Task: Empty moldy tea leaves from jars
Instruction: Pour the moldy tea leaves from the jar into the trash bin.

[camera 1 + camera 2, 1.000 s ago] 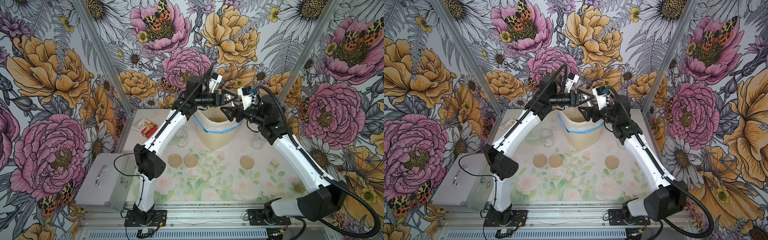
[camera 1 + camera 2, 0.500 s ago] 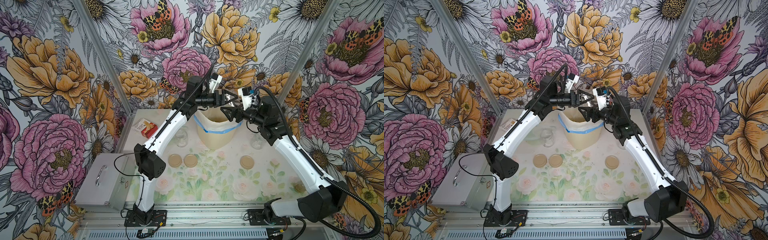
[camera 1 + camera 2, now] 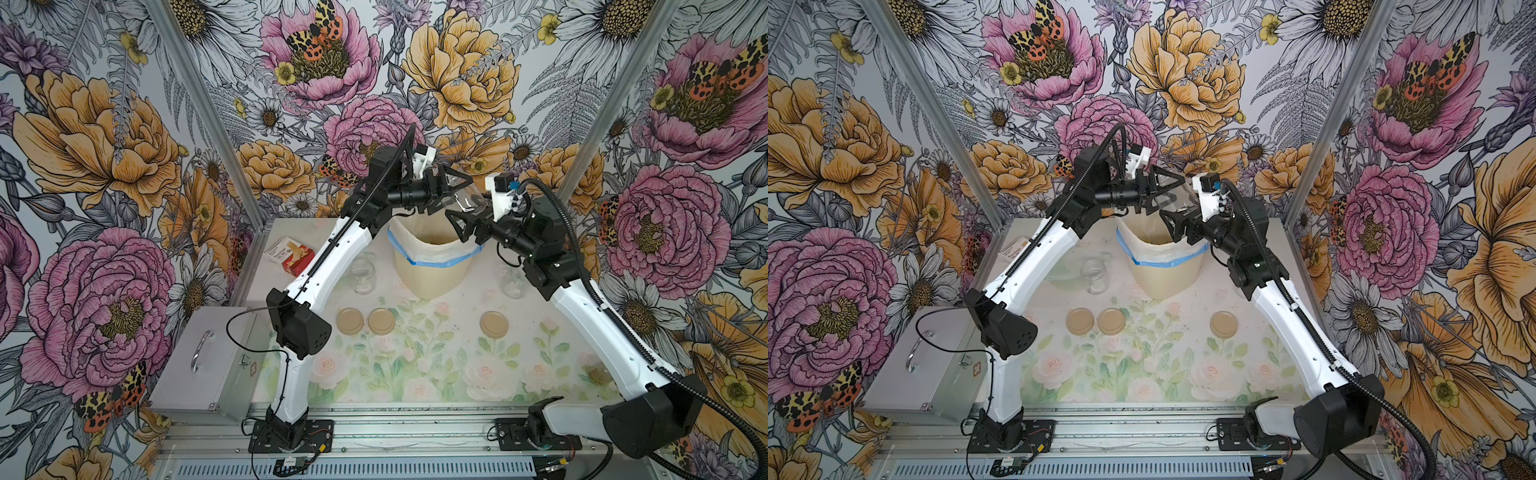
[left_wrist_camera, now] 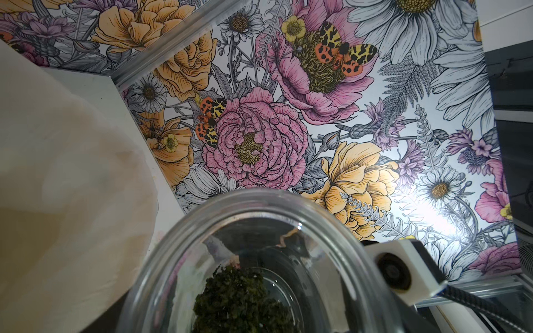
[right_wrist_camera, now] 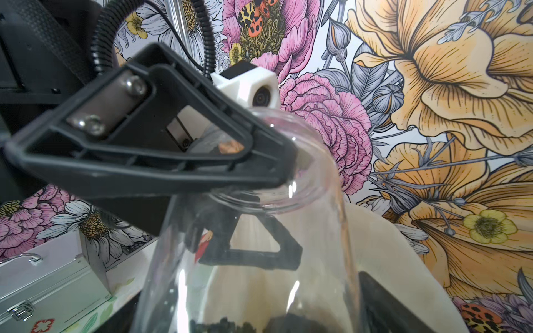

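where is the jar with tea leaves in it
In both top views the left gripper holds the jar aloft over the cream bin at the back.

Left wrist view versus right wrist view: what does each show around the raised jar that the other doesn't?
Only the left wrist view looks in through the open mouth of the small clear glass jar and shows the white camera housing on the right wrist. Only the right wrist view shows the black left claw clamped on the jar near its mouth, the white left wrist camera and the silver metal case. Both show the dark crumbly tea leaves inside the jar and the cream bag-lined bin.
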